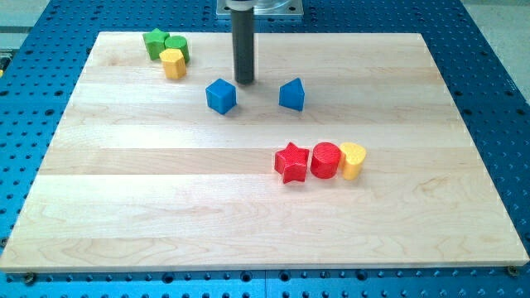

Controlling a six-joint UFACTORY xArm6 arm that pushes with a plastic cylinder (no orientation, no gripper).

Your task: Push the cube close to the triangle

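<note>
My tip has no gripper, nothing held; it sits just above-right of the blue cube. Blue triangle lies near, to the right. I'd swing round to the cube's left face, then push straight right, slowly.

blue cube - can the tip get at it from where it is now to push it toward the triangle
Probably yes. My tip sits just up and right of the blue cube, nothing between them, but must circle to its left to push toward the blue triangle.
</note>
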